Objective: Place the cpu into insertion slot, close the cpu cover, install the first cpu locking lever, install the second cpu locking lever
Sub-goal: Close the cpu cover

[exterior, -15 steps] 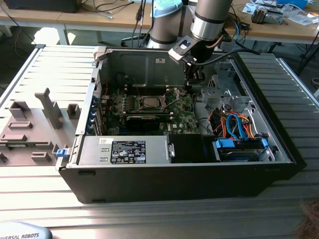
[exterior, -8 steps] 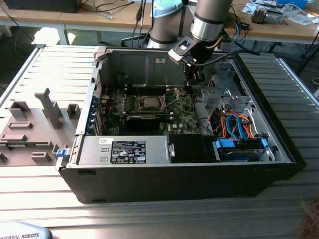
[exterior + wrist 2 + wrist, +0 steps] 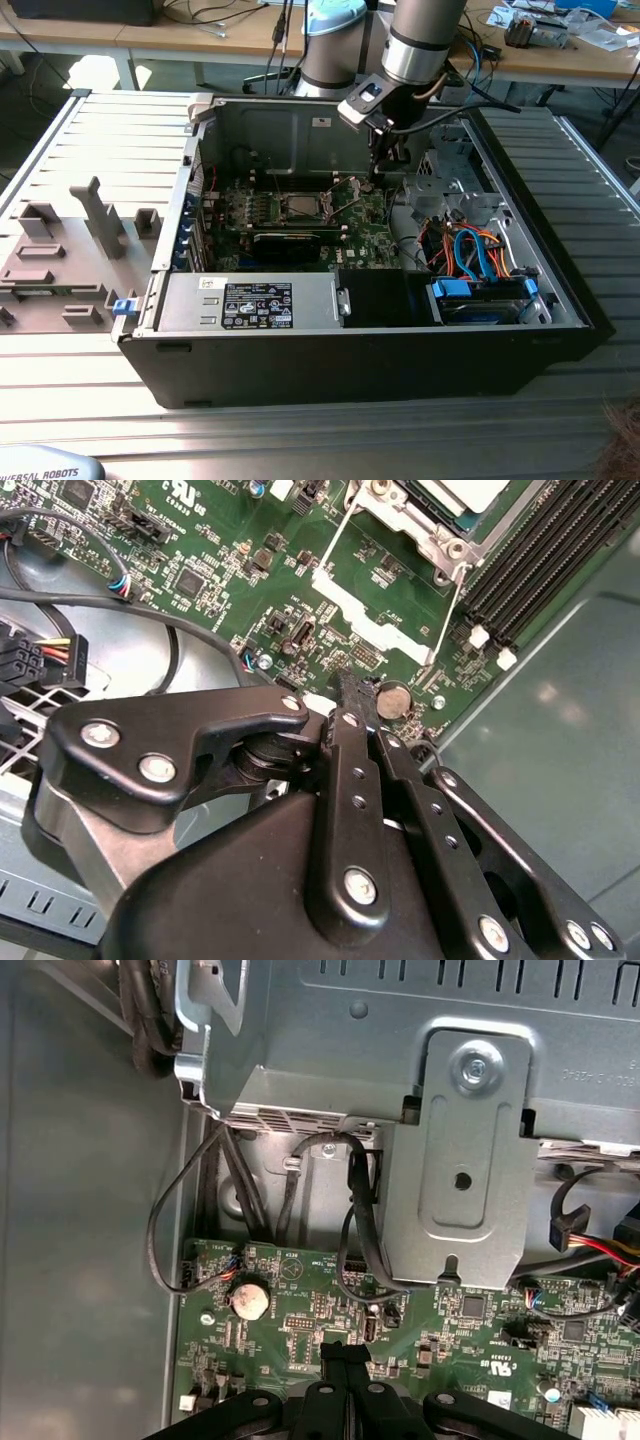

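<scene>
1. Cpu [image 3: 468, 490]: seated in the socket [image 3: 300, 207], mid-frame in the exterior view. Placing judged done.
2. Cpu cover [image 3: 425, 532]: silvery frame still raised open beside the chip. Closing not done yet.
3. Locking levers [image 3: 447, 615]: two thin wire rods standing free beside the socket. Neither judged latched yet.
4. Gripper [image 3: 346, 688]: toward the exterior view's right of the socket, low over the motherboard [image 3: 300, 1300]. Closed up tight, nothing held.
</scene>
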Controlling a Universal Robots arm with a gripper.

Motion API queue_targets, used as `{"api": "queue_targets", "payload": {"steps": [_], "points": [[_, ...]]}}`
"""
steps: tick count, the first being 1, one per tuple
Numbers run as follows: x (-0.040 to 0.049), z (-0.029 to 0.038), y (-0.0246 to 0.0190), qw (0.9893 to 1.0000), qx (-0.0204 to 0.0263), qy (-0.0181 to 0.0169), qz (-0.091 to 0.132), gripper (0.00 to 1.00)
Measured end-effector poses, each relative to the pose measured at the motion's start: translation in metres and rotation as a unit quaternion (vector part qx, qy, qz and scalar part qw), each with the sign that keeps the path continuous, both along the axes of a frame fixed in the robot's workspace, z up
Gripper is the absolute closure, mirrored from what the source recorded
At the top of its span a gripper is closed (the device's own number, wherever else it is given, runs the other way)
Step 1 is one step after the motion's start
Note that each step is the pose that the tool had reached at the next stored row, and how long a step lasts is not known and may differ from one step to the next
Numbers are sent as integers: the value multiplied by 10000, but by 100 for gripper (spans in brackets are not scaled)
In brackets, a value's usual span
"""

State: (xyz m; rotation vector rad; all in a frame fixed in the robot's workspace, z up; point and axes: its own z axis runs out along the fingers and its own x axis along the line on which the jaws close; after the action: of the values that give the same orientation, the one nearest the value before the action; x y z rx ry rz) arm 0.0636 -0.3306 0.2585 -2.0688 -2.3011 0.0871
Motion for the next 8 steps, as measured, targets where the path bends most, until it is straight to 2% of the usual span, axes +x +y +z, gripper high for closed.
{"api": "queue_targets", "payload": {"steps": [8], "points": [[0,-22,0,10000,0,0,0,89]]}}
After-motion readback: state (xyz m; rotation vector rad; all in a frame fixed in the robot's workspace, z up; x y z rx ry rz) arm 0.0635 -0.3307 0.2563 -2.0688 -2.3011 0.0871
